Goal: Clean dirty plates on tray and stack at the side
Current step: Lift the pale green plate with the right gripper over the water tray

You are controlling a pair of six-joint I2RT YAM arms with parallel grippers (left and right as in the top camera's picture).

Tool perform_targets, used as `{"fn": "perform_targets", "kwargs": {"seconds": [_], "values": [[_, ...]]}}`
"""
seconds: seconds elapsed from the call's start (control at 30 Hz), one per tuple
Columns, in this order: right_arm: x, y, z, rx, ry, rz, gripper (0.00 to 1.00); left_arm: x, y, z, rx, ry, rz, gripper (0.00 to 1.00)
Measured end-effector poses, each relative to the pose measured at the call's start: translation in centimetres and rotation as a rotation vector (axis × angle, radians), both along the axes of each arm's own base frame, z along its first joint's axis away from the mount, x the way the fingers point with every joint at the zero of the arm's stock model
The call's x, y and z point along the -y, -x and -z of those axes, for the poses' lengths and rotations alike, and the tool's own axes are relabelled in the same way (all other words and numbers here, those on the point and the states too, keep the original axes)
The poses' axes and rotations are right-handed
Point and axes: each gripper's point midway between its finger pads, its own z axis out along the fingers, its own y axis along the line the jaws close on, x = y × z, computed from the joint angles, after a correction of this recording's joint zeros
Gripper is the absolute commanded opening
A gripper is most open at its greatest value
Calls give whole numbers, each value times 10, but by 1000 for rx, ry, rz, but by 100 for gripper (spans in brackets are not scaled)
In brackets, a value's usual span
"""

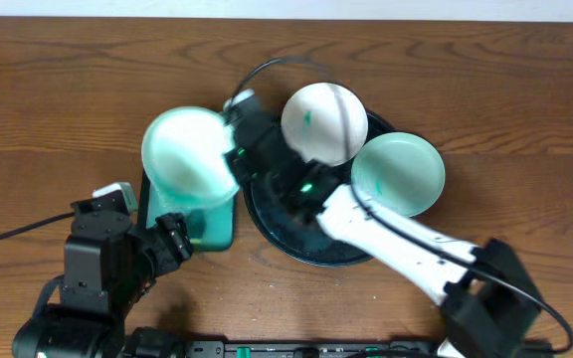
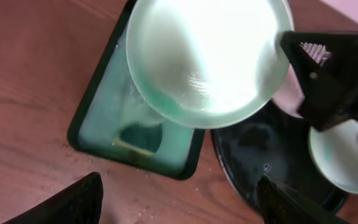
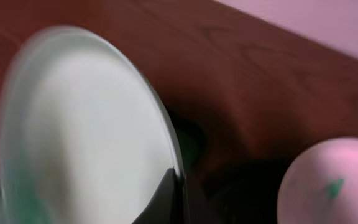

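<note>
While right claw (image 1: pixel 237 134) pinches plate (image 1: pixel 187 154) rim, left claw (image 2: pixel 179 208) spread wide, empty.

table (image 1: pixel 48 89): grained wood | tray (image 2: pixel 253 146): glossy black | plate (image 2: pixel 210 56): smooth, glossy | teal tray (image 2: pixel 104 124): smooth, shiny

The round tray (image 1: pixel 285 237) sits mid-frame on the table (image 1: pixel 58 99) in the overhead view, and the rectangular tray (image 1: pixel 217 227) lies just beside it on the left. The left plate (image 1: pixel 189 154) hangs tilted over the rectangular tray's upper end. Its right edge is pinched by the right gripper (image 1: pixel 235 147), whose arm reaches in from the lower right across the round tray. The middle plate (image 1: pixel 324 121) lies on the round tray's upper part. The right plate (image 1: pixel 398 174) lies just beside it, overhanging the right rim. The left gripper (image 1: pixel 172 242) sits at the rectangular tray's lower left corner.
</note>
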Motion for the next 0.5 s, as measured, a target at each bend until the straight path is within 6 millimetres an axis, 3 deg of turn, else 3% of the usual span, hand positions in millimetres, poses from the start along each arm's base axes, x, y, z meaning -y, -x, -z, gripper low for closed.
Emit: {"fn": "perform_targets", "kwargs": {"seconds": [0.13,0.33,0.5], "values": [[-11,3,-15,150,77,-14,1,-1,6,5,-32,-6,0,80],[-4,17,-51,354,242,39,1,-1,6,6,-33,-6,0,80],[0,26,-85,466,275,87,1,-1,6,6,-33,-6,0,80]]}}
